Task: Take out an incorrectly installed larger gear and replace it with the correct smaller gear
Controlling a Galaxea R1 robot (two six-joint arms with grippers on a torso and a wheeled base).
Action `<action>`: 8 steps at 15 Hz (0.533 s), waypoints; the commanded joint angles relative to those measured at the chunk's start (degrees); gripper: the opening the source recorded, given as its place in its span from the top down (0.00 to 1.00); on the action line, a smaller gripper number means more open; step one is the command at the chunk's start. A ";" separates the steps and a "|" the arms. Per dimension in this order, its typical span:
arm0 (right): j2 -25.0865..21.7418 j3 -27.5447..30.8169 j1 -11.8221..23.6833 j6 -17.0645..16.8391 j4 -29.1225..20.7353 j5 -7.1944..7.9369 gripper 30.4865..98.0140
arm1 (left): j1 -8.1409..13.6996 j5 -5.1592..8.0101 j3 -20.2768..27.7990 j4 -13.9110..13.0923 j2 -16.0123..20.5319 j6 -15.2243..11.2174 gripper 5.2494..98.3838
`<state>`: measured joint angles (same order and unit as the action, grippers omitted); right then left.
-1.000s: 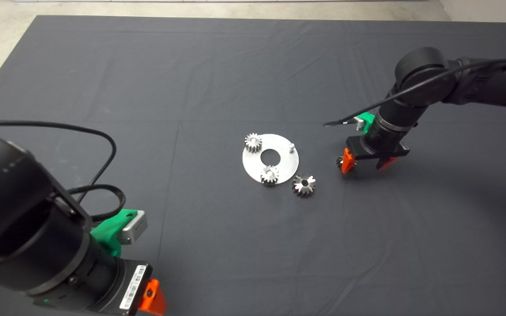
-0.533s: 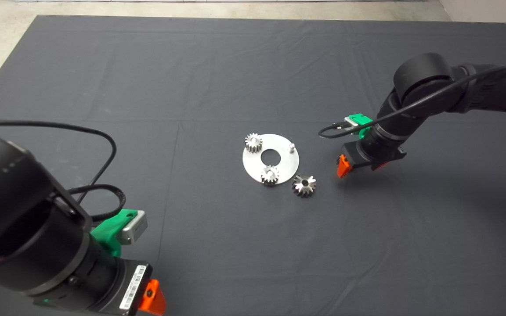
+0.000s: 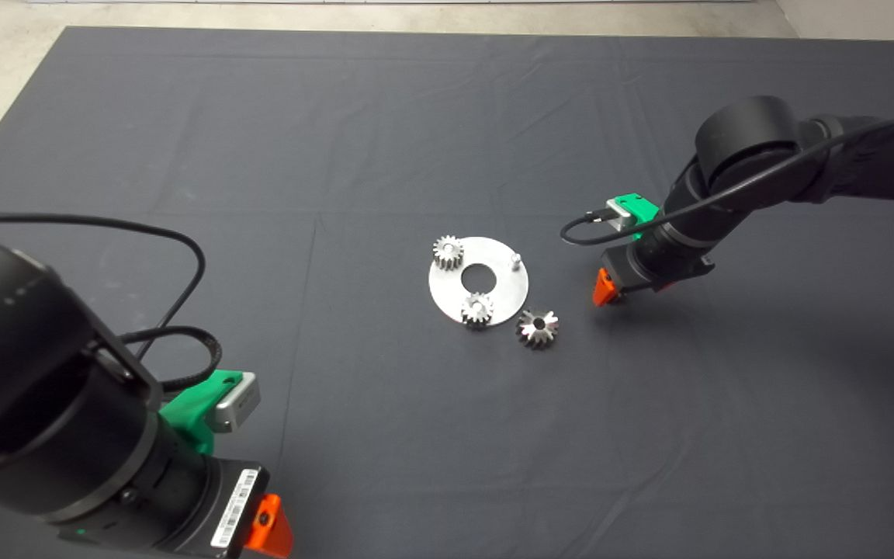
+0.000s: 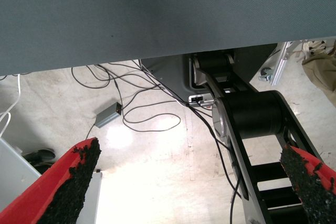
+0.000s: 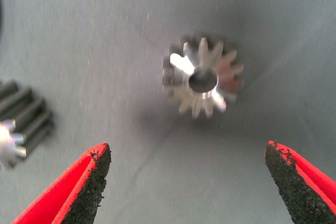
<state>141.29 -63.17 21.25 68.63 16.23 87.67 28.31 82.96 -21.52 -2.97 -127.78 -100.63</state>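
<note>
Dark mat (image 3: 385, 132) covering the desk: the right gripper (image 5: 186, 148) is hovering, fingers spread, over the small silver steel gear (image 5: 202, 80). The wide shiny silver gear (image 3: 537, 328) is lying beside the round metal plate (image 3: 493, 268). My advice is centring, then descending squarely. The left gripper (image 4: 191, 148) is waiting, fingers apart, at the lower left.

Lighting's soft and even from above, so the dark mat (image 3: 385, 132) looks flat with only a faint shadow under the right arm. Right wrist view is blurry, with glare on a shiny gear (image 5: 202, 80). Left wrist view has a blown-out glare patch on the pale floor (image 4: 152, 129)
</note>
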 commanded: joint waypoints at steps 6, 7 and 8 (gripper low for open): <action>2.11 -4.14 0.90 -0.34 4.60 7.33 0.30 | 0.70 0.19 0.52 0.16 0.20 0.09 0.11; 2.11 -4.14 0.82 -0.39 4.60 7.33 0.30 | 0.70 0.10 0.53 0.16 0.20 0.09 0.11; 2.02 -4.05 0.73 -0.43 4.69 7.33 0.30 | 0.70 0.10 0.53 0.16 0.20 0.09 0.11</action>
<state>143.03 -66.51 21.22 68.57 18.49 87.65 28.31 82.96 -21.52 -2.97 -127.76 -100.63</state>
